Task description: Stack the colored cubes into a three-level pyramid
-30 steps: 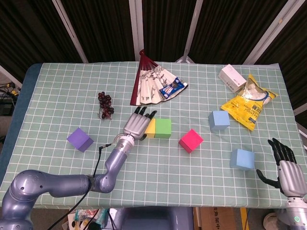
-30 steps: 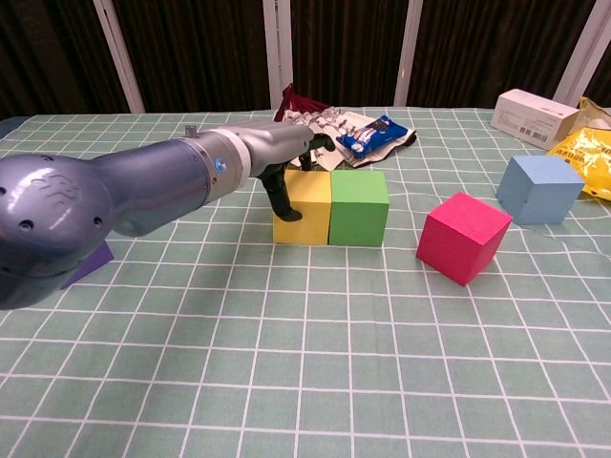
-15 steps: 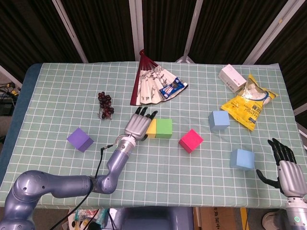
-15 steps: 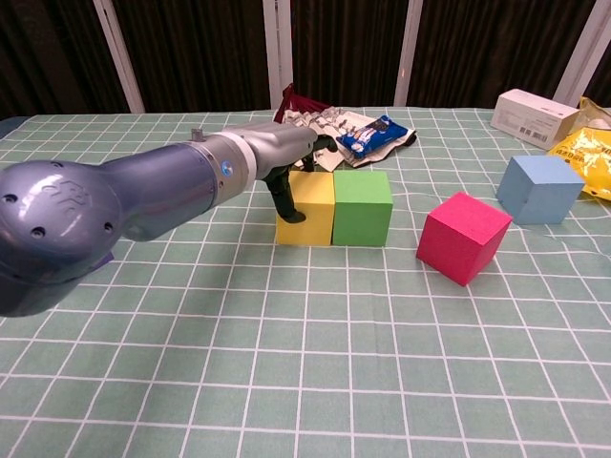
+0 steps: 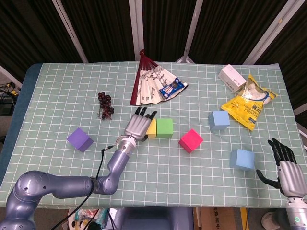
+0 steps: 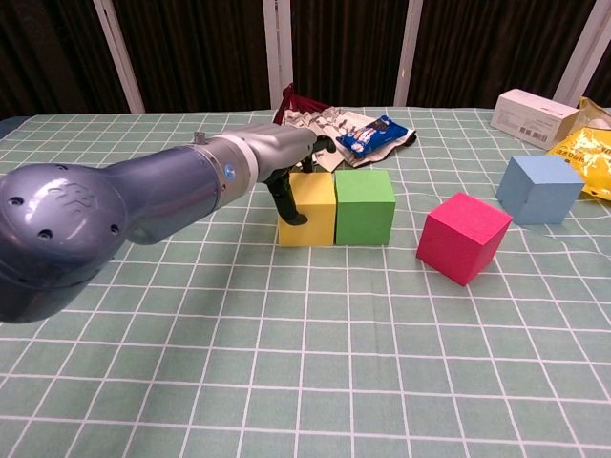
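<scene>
Head view first: nearest to us, at the front right edge of the green checked cloth-covered desk (image 5: 57, 96), our right robot hand (image 5: 284, 167) hangs off the desk, palm down, dark fingers spread, holding nothing. Just left of it lies a matte light blue foam-like cube (image 5: 242, 159), its faces roughly square to the desk edges. Our left robot hand (image 5: 138, 124), silver-backed with black fingertips, lies flat over the left side of a matte yellow cube (image 5: 151, 128); from the chest view its thumb lies against the cube's front face, the fingers reach across the top, and we cannot tell whether it truly grips. The yellow cube touches a matte green cube (image 5: 164, 128) on its right, the pair forming a short row running left to right. A matte magenta cube (image 5: 191, 140) sits near, to the right, turned corner-on to us. A matte purple cube (image 5: 79, 139) rests well apart at the left, also skewed. Farther right stands a second light blue cube (image 5: 218, 120), beside a crinkled yellow snack bag (image 5: 248, 105).

Beyond lie a dark grape bunch (image 5: 105, 104), an open paper folding fan (image 5: 152, 84) and a white carton (image 5: 232, 77).
</scene>
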Tool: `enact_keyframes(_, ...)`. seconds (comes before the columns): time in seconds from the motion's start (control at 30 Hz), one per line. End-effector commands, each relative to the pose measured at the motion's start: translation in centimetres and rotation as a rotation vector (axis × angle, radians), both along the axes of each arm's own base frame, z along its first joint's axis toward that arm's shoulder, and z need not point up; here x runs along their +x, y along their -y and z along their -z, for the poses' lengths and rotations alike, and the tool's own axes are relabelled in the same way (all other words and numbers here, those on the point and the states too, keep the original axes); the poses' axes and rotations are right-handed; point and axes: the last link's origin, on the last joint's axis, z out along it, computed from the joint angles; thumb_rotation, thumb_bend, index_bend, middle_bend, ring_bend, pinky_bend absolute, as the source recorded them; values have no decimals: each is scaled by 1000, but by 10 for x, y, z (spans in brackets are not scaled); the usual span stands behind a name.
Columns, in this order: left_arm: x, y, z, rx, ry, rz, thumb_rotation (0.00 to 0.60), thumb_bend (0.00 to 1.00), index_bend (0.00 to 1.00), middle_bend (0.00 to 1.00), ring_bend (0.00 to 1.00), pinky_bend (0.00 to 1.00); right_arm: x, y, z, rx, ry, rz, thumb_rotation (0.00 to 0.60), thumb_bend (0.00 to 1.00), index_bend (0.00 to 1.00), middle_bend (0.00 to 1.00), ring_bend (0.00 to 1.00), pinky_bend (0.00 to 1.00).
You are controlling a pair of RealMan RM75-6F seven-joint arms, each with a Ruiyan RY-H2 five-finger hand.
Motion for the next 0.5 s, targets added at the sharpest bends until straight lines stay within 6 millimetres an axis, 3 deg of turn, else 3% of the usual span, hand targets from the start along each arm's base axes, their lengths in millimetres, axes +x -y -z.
enact_keyframes(0.03,0,0,0,2,0,-4,600,312,0,208,8,0,0,0,0,0,0,0,600,300,0,0,0,0)
enact_keyframes(0.5,-3,-1,-9,17,11,-20,600,274,0,78,0,0,0,-1,0,0,1,-1,600,300,0,0,0,0)
